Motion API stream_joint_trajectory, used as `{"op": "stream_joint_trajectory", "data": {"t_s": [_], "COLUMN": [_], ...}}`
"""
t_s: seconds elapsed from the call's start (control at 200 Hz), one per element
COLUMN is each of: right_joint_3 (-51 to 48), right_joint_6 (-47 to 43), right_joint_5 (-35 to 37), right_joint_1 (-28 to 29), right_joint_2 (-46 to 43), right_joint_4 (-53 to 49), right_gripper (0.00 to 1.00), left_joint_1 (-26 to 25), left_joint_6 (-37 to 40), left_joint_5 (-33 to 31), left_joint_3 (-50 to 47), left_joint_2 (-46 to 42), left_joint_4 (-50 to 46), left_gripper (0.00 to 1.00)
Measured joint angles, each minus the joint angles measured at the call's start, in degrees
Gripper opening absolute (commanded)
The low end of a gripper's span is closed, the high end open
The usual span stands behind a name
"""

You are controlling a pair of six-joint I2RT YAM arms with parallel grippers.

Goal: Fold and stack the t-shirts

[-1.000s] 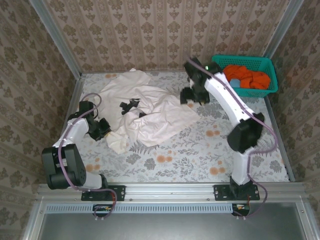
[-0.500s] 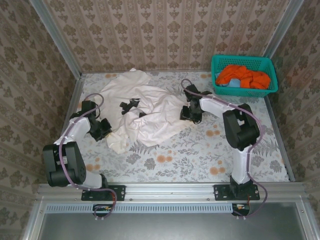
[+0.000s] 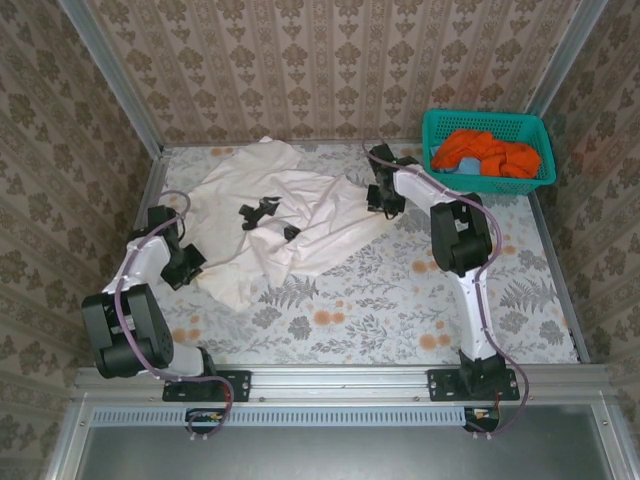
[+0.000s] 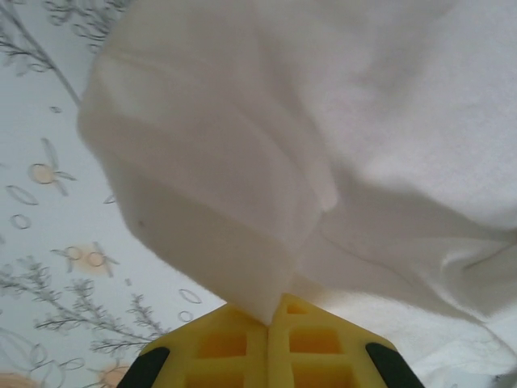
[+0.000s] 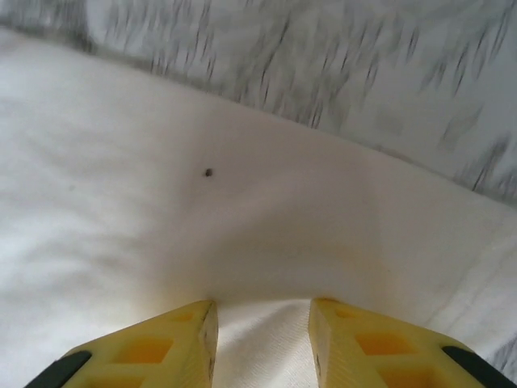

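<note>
The cream-white t-shirt lies crumpled and part spread on the table, well to the left of the teal basket and nearer the arms' bases than it. Small black printed marks show on the cloth, on the half away from the basket.

The right gripper sits at the shirt's edge nearest the basket. In the right wrist view its yellow fingers stand a little apart with white cloth showing in the gap between them — they are not pinching the shirt there. The flowered tabletop shows, blurred, just beyond the cloth's edge.

The left gripper is at the opposite edge of the shirt, the one farthest from the basket. In the left wrist view its yellow fingertips are pressed together on a corner of the cloth, which hangs in soft folds above the table.

Between the two grippers the shirt runs as a wrinkled sheet.

Inside the basket, in the far right corner of the table, lie bright orange t-shirts in a heap — well apart from the white one.
</note>
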Motion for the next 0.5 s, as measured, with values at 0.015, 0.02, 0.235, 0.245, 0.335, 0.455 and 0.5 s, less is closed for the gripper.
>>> {"op": "stream_joint_trajectory", "data": {"t_s": [0.015,0.02,0.235,0.245,0.335,0.455,0.5], "right_joint_3": [1.68,2.14,37.92,40.94,58.69,58.47,56.7], "right_joint_6": [-0.15,-0.2,-1.6,-1.77,-2.69,-5.01,-6.1], "right_joint_5": [0.24,0.31,1.42,1.44,0.96,-1.07,-2.25], "right_joint_1": [-0.17,-0.22,-2.84,-2.97,-4.22,-6.32,-6.99], "right_joint_2": [1.03,1.27,19.37,20.63,28.28,25.77,23.87], "right_joint_4": [-0.61,-0.81,-12.79,-13.7,-18.03,-21.86,-23.19], "right_gripper": [0.42,0.42,0.56,0.57,0.63,0.66,0.67], "left_joint_1": [0.17,0.22,3.82,4.02,4.96,5.2,5.53], "left_joint_6": [0.0,0.0,0.0,0.0,0.0,0.09,0.52], "left_joint_5": [-0.28,-0.37,-5.22,-5.29,-6.34,-7.8,-8.37], "left_joint_3": [0.0,0.0,0.31,0.42,1.77,5.27,6.86], "left_joint_2": [-0.11,-0.15,-2.4,-2.4,-2.36,-1.66,-1.07], "left_joint_4": [-0.15,-0.2,-2.29,-2.4,-3.34,-4.33,-4.66], "left_gripper": [0.0,0.0,0.0,0.0,0.01,0.14,0.21]}}
